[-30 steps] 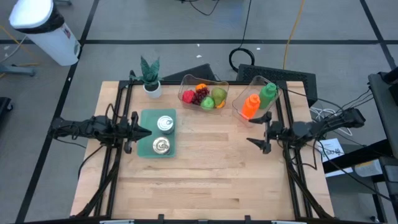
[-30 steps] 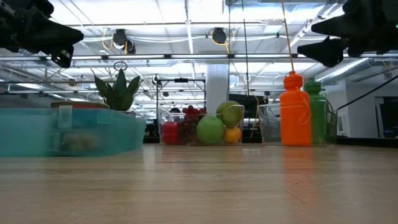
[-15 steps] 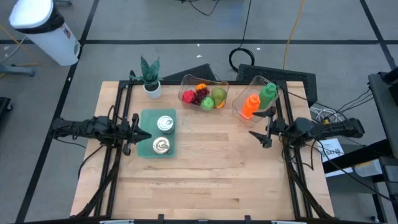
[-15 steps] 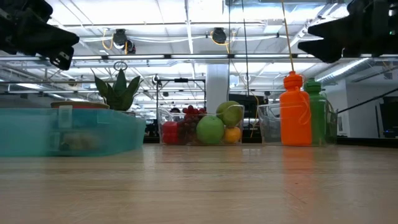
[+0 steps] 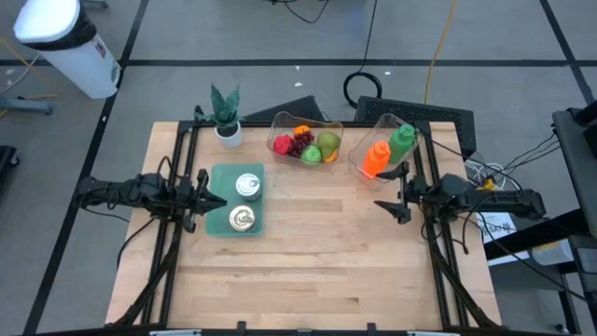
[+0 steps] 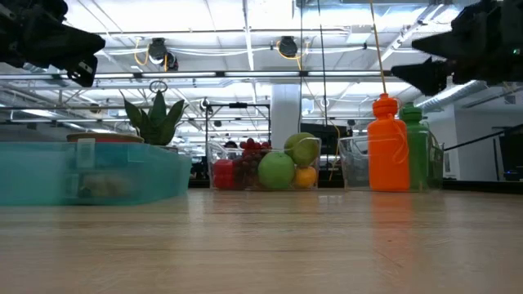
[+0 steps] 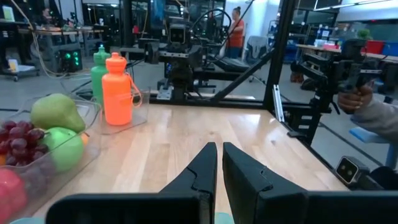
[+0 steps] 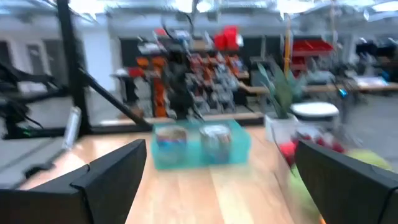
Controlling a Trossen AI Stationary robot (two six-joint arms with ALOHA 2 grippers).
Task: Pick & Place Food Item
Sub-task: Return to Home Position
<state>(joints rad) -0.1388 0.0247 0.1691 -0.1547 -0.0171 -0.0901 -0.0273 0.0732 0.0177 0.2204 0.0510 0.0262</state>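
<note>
A tuna can (image 5: pixel 248 186) and a second tuna can (image 5: pixel 242 219) lie inside the green bin (image 5: pixel 224 175). The left gripper (image 5: pixel 216 198) hovers at the bin's left edge, fingers pressed together. The right gripper (image 5: pixel 381 193) hangs near the orange bottle (image 5: pixel 375 159), fingers spread wide

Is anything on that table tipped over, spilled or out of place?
Nothing stands out. Two cans sit in the green bin, the bottles and plant stand upright, and the fruit lies in its clear tub. Left gripper and right gripper hover empty.
</note>
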